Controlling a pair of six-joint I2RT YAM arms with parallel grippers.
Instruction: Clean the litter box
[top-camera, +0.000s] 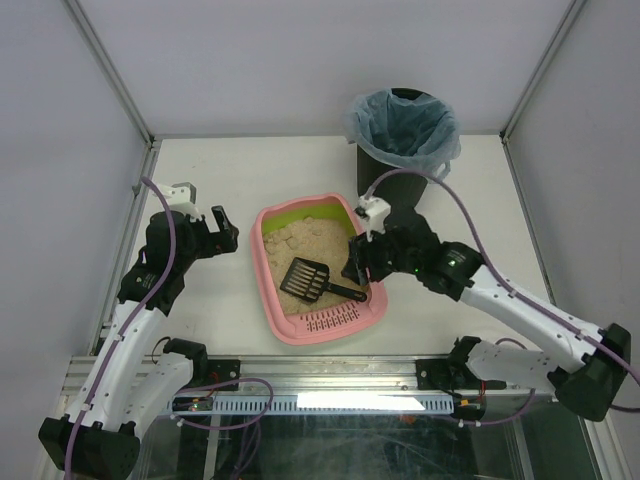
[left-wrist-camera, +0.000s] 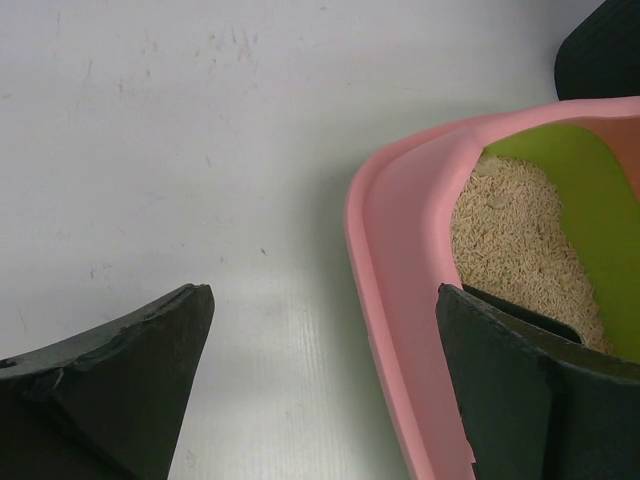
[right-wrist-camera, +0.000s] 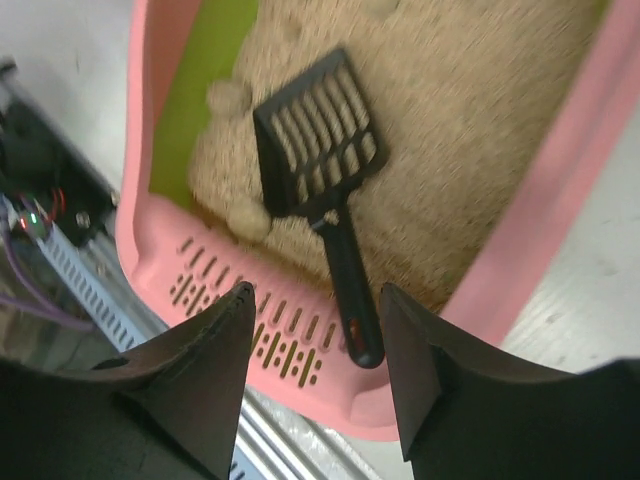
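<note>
As the left tool (left-wrist-camera: 325, 300), fingers apart, hangs clear of the litter box (left-wrist-camera: 400, 220) rim, the right tool (right-wrist-camera: 314, 300) gapes, scoop (right-wrist-camera: 320, 150) handle just beneath

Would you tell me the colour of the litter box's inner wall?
Lime green inner wall, best seen in left wrist view.

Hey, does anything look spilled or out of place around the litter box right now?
No spilled litter shows on the table around the litter box. The black scoop lies loose in the litter, handle end on the slotted grille, with pale clumps beside it.
</note>
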